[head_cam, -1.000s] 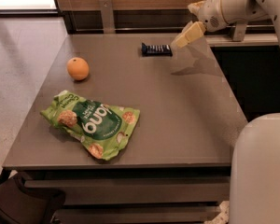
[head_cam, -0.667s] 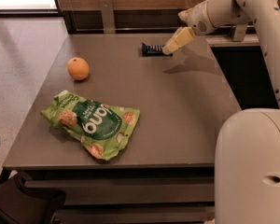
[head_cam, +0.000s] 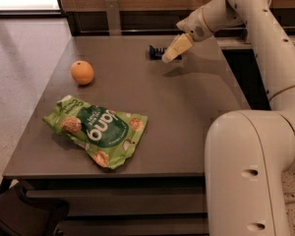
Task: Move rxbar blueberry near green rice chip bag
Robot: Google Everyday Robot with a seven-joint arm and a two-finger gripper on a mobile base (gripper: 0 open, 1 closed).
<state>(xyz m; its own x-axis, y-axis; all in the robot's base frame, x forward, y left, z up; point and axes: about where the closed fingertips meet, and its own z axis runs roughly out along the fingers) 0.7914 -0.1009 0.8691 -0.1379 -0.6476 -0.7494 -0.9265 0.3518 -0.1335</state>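
While the gripper (head_cam: 169,56) hangs low over the far edge of the table (head_cam: 187,112), a little right of that edge's middle, its cream tip points down and to the left and covers the right end of the rxbar blueberry (head_cam: 156,51). The gripper is spread, not pressed together or pinching the bar. It is unclear whether the tip touches the wrapper or hovers just above it. The bar lies flat on the tabletop close to the far edge, a small dark strip with only its left part showing. A shadow falls on the grey surface just on the near side of the gripper.

The white arm (head_cam: 265,38) comes in from beyond the far right corner and runs down past the right edge to the bulky white body (head_cam: 250,171) that stands off the near right corner.

The green rice chip bag (head_cam: 101,129) lies crumpled and flat by the near edge, toward the near left corner. It lies slantwise, with its dark-green centre and white lettering facing up. It is well apart from the bar. An orange (head_cam: 82,72) sits near the left edge, between the bag and the far left corner, touching neither the bag nor the bar.
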